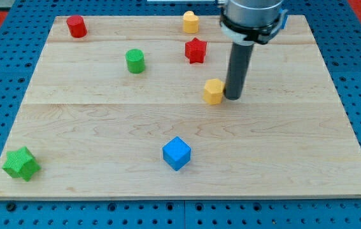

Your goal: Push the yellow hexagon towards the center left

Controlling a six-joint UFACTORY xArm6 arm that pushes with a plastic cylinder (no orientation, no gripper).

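Note:
The yellow hexagon point(213, 91) lies on the wooden board point(104, 127) a little right of the middle. My tip point(233, 97) stands right next to it on its right side, touching or nearly touching it. The dark rod rises from there to the arm's head at the view's top.
A red star point(195, 50) lies above the hexagon. A second yellow block point(190, 21) is at the top edge. A green cylinder point(135, 61) is up and to the left. A red block point(76, 27) is at the top left, a green star point(21, 163) at the bottom left, a blue cube point(177, 153) at the bottom middle.

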